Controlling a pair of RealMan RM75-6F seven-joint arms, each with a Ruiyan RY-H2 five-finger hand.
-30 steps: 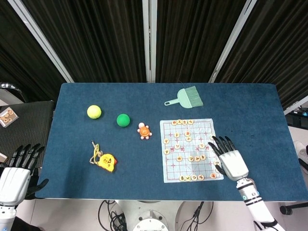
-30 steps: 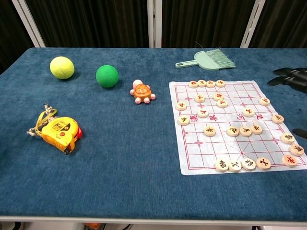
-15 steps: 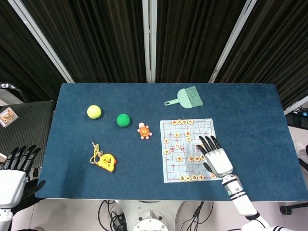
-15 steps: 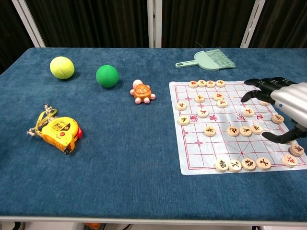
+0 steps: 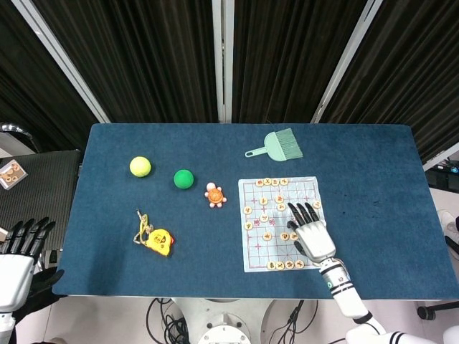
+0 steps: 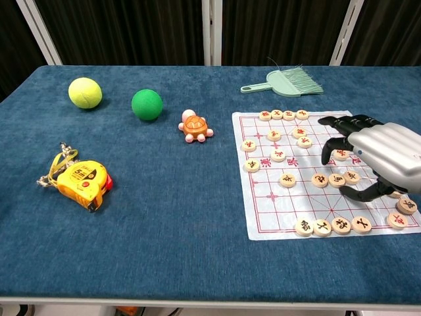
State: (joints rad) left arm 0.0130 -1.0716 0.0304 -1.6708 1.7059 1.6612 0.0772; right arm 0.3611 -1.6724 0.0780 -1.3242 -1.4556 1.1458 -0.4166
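Note:
My right hand (image 5: 309, 233) (image 6: 373, 155) hovers palm down over the right half of a white chess mat (image 5: 252, 249) (image 6: 273, 204), fingers apart and bent downward, holding nothing. Its fingertips (image 6: 327, 158) hang just above several round wooden chess pieces (image 6: 320, 180) in the mat's middle rows. More pieces line the far row (image 6: 283, 114) and near row (image 6: 322, 226). My left hand (image 5: 16, 261) stays off the table's left front corner, fingers spread, empty; the chest view does not show it.
On the blue table lie a yellow ball (image 5: 140, 166) (image 6: 85, 92), a green ball (image 5: 184, 179) (image 6: 147, 104), an orange toy turtle (image 5: 214, 194) (image 6: 195, 127), a yellow tape measure (image 5: 156, 240) (image 6: 80, 182) and a green hand brush (image 5: 280, 144) (image 6: 289, 82).
My right hand has moved left from the mat's right edge to over its pieces, its fingers bending down. My left hand has sunk lower at the left edge.

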